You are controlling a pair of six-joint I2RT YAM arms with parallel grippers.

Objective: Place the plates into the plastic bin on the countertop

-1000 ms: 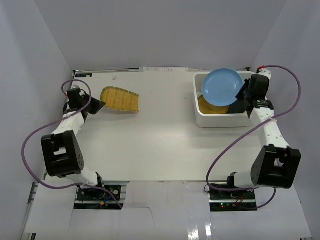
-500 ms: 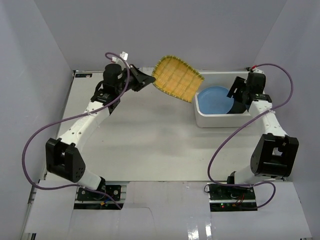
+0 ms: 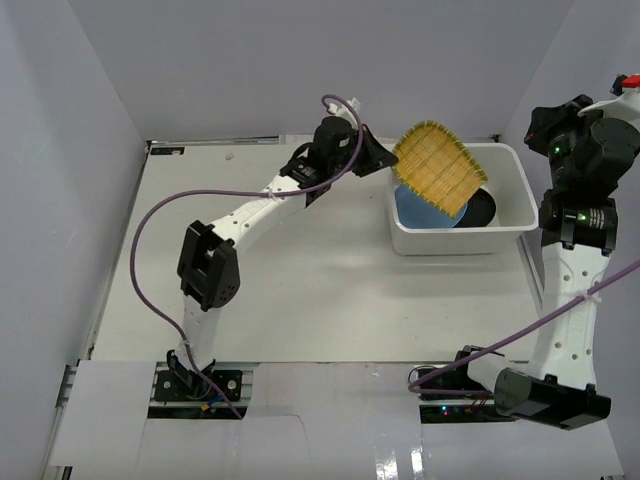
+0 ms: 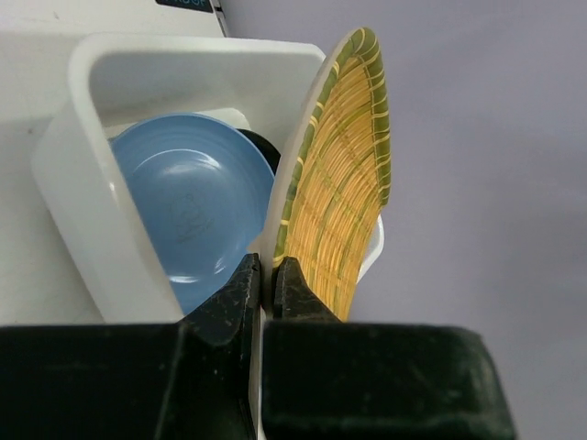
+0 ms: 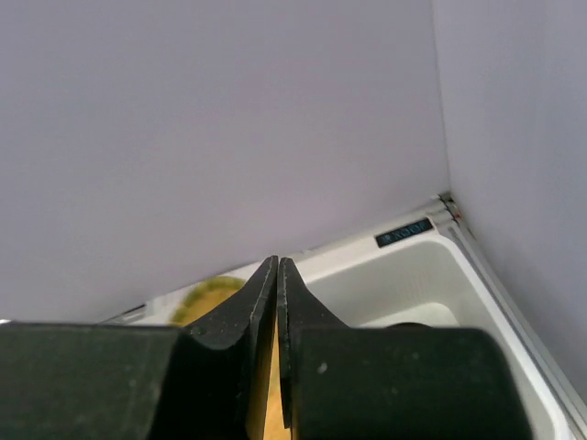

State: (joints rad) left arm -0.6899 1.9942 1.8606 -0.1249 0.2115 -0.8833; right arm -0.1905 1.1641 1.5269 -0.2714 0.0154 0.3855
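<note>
Left jaws are pinching the rim of the squarish woven bamboo plate [image 3: 438, 168], tilted on edge, right over the plastic bin [image 3: 455, 241] on the worktop [image 3: 300, 280]. Down inside the bin: a light blue plate [image 4: 188, 206], and a black plate [image 3: 483, 209] beside it. Right jaws are pressed together, gripping nothing, up high to the bin's right.

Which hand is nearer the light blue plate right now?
Left. The left hand holds a bamboo plate over the light blue plate; the right hand is up high, right of the bin.
</note>
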